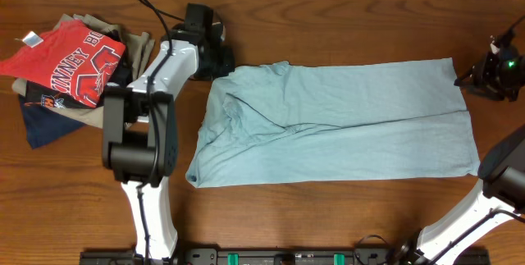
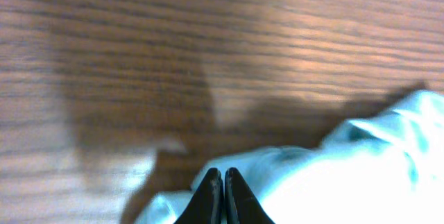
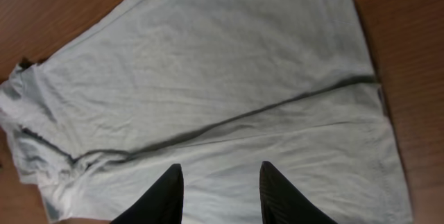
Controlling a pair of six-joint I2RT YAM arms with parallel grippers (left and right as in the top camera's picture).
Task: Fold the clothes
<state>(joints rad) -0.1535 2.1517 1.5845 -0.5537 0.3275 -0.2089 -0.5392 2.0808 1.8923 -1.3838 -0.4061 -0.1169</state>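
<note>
The pale blue-grey T-shirt [image 1: 344, 125] lies spread flat across the middle of the wooden worktop [image 1: 328, 224], doubled over lengthwise so that one layer's edge [image 3: 243, 120] runs as a long line across the cloth, between the two hands. The left hand [image 2: 223, 179] sits at the rumpled sleeve-end corner of the shirt, its dark fingers [image 2: 208, 196] pressed tight together with no gap showing. The pale cloth bunches right at and behind their tips, but the blur of the wrist view hides whether a pinch of fabric is caught between them. Bare wood grain stretches ahead of this hand. The right hand [image 3: 218, 182] is at the opposite end, just off the shirt's far corner in the overhead view. Its two fingers [image 3: 168, 196] stand moderately apart with nothing between them, and the smooth body of the shirt fills the view beneath and ahead of them. Behind the left hand, on the side away from the T-shirt, a red shirt with white lettering [image 1: 78, 60] tops a small heap of folded garments [image 1: 49, 121].
</note>
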